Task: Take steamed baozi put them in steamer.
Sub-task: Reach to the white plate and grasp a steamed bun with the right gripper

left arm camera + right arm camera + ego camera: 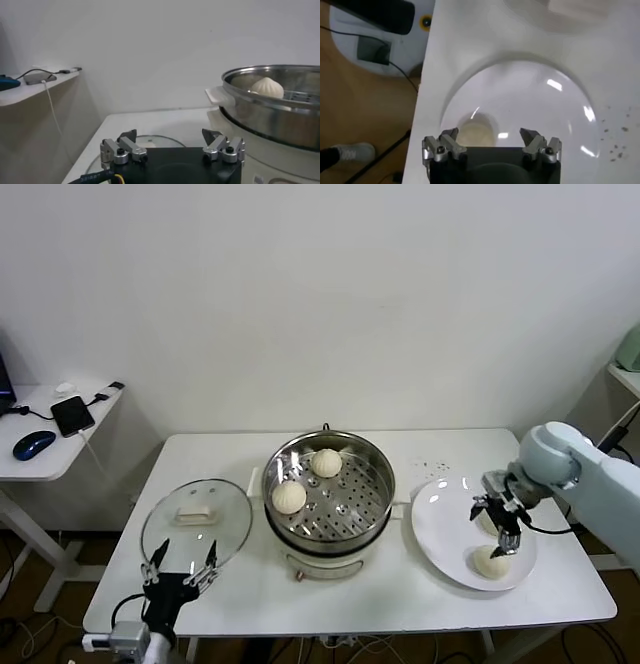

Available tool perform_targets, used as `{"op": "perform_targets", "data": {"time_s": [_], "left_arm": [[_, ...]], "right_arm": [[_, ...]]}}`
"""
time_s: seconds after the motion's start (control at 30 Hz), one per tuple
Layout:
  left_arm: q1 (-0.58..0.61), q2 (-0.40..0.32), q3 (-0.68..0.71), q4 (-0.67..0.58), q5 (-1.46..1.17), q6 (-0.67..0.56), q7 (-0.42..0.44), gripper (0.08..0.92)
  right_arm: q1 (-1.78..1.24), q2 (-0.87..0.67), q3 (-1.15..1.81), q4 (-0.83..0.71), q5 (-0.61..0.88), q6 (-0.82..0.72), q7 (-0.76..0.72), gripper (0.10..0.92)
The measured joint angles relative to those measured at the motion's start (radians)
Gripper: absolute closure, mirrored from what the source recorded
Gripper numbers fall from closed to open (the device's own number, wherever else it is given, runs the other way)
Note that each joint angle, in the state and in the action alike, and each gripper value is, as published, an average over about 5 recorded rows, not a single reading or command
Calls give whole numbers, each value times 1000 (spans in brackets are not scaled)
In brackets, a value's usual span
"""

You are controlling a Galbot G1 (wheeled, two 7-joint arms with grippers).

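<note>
I held the open right tool point(497, 527) over the plate point(436, 534) and its baozi point(489, 562), left tool point(181, 567) open near the lid point(196, 519).

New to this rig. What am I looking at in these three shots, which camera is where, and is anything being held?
It is a two-armed robot at a white table. The wide shot comes from its head, looking down; the other two come from cameras on its wrists.

In the middle stands the steamer, with two baozi on its perforated tray. Its glass lid lies on the table to the robot's left. On the robot's right is a white plate with one more baozi clearly showing.

The right gripper hangs open over the plate, above that bun, holding nothing. The left gripper waits open at the table's near edge by the lid, also holding nothing.
</note>
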Motion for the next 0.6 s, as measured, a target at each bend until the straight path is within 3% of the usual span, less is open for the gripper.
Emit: {"op": "perform_targets", "data": {"time_s": [0.6], "left_arm": [[46, 6, -7, -16, 17, -10, -2, 177]], "right_arm": [[-172, 59, 155, -86, -132, 42, 31, 203]]}}
